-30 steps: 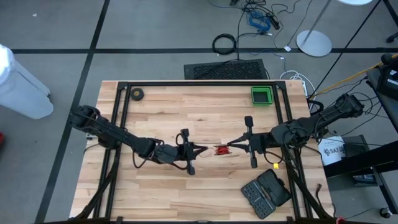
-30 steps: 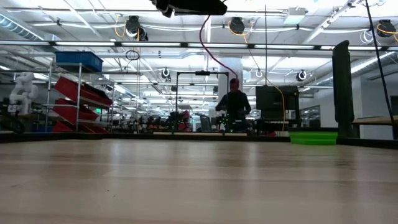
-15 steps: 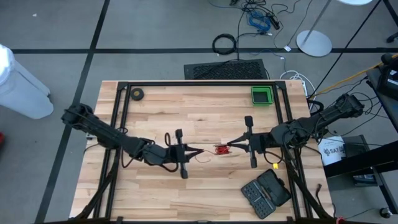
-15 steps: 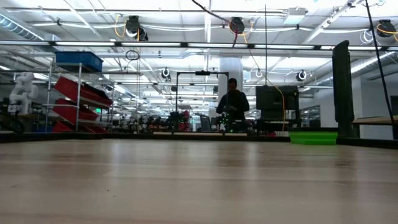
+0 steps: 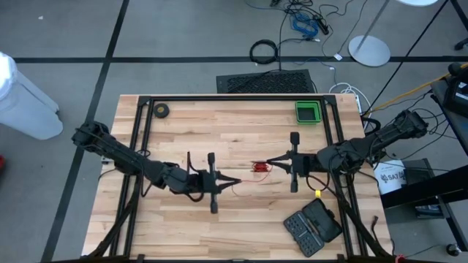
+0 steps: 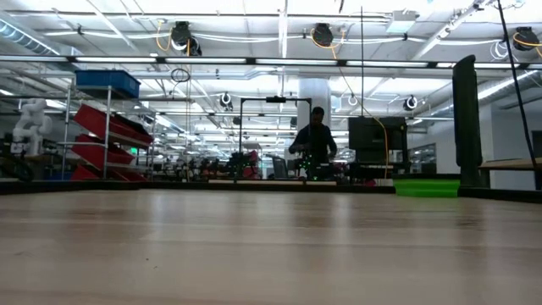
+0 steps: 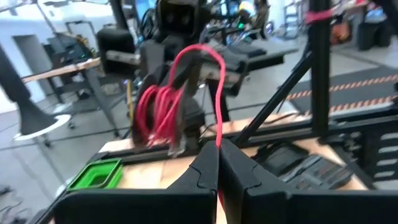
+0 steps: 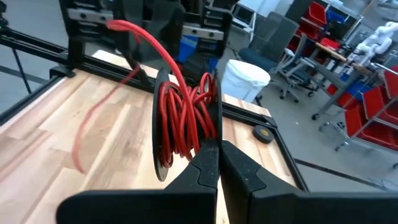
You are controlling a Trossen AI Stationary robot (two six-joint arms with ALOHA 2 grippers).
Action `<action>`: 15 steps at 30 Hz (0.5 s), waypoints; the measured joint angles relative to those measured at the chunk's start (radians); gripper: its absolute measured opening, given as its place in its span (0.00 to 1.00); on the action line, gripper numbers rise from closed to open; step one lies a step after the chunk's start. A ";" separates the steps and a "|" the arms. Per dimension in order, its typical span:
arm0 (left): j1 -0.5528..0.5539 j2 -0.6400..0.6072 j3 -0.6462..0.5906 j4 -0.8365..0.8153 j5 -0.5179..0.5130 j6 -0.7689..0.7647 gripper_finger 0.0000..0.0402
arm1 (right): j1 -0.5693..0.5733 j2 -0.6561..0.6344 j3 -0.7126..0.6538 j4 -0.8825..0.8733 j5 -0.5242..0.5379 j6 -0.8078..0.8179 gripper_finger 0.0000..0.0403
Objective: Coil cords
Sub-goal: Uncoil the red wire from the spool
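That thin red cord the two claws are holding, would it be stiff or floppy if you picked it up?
Probably floppy: the red cord bends in loose, uneven loops on its reel. Likely light too, since a free strand arcs up unsupported toward the left claw. It may spring loose, as the loops look slack.

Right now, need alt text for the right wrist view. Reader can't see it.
The right gripper, fingers shut, holds a black reel wound with red cord above the wooden table. A strand of the cord arcs from the reel up to the left arm's gripper opposite. On the table near its edge sits a small black roll, and beyond the edge a white bin.
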 joint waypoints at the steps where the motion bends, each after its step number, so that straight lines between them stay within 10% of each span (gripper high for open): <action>1: 0.000 0.000 0.000 0.004 0.011 -0.008 0.01 | 0.000 0.000 0.000 0.000 0.007 0.000 0.00; 15: 0.022 0.033 0.000 0.026 0.112 -0.049 0.01 | 0.000 0.000 0.000 0.079 0.077 0.027 0.00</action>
